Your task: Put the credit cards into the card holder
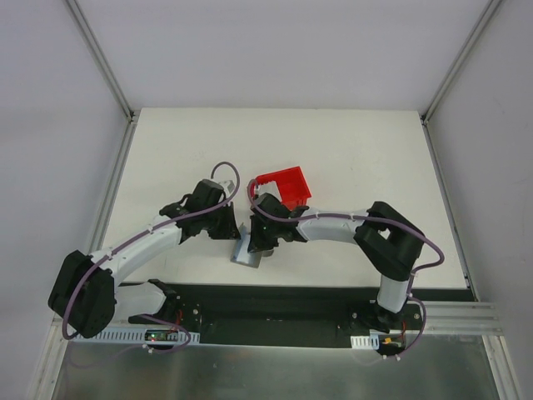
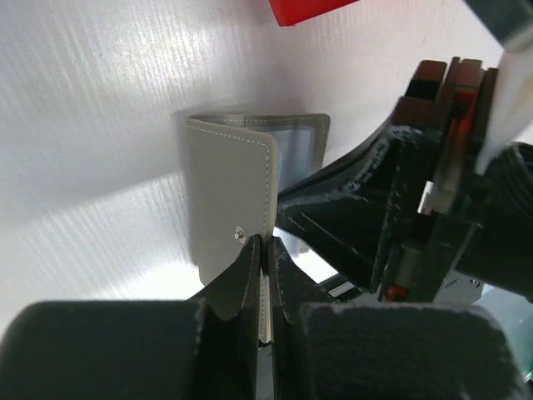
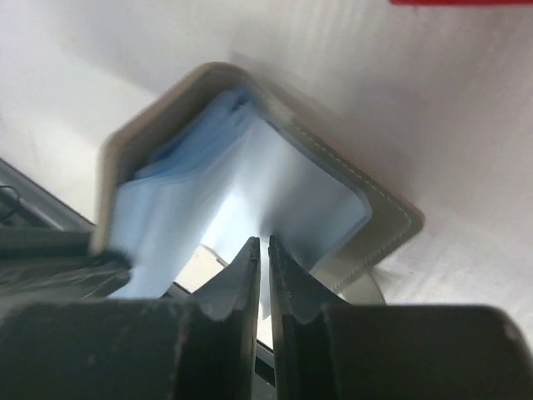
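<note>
Left gripper [image 2: 265, 247] clamped on edge of card holder [image 2: 229, 183]; right gripper [image 3: 261, 243] pinched on its blue sleeve [image 3: 250, 187].

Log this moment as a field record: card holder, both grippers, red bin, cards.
card holder: grey, open, blue sleeves showing
left gripper: shut on the card holder's cover edge, beside the snap
right gripper: jaws nearly together at the blue sleeves; grip unclear
red bin: beyond the grippers, apart from the card holder
credit cards: none clearly visible

Lab: aluminium-framed white robot enclosure [image 1: 101, 58]
</note>
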{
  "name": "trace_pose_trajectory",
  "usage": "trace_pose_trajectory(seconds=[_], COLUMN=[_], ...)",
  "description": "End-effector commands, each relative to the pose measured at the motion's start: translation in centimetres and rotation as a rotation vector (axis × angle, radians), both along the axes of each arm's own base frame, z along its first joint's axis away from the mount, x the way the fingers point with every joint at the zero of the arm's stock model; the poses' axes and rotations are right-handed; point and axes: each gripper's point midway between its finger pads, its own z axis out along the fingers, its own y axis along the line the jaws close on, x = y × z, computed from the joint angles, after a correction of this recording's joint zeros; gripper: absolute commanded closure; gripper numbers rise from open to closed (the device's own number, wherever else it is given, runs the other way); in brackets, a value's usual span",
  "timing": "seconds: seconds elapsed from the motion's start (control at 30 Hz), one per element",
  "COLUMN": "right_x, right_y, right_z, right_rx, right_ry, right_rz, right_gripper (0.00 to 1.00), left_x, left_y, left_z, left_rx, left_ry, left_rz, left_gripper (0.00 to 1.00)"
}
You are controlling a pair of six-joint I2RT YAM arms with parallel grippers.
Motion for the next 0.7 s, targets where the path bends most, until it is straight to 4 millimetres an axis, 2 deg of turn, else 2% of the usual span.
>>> trace_pose_trajectory(seconds=[0.0, 0.27, 0.47, 0.67], right_x=[0.6, 0.1, -0.5, -0.2], right_y=[-1.1, -5.0, -5.3, -5.1], right_z=[-0.2, -1.0, -1.9, -1.5], right_rx=[-0.100, -0.244, -0.264, -0.256], right_ry=[-0.022, -0.036, -0.018, -0.023], right_rz=[-0.015, -0.018, 0.017, 0.014], right_gripper=[0.89, 0.89, 0.89, 0.89], left_x=[-0.1, -0.6, -1.2, -1.3], left_y=[0.6, 2.4, 3.5, 4.6], left_z=[0.5, -1.0, -2.3, -2.6], left_rx=[-0.009, 0.025, 0.059, 0.082], left_ry=[-0.016, -0.003, 0.012, -0.008], left_rz=[0.034, 0.089, 0.125, 0.167], left_gripper=[1.00, 1.00, 1.00, 0.97])
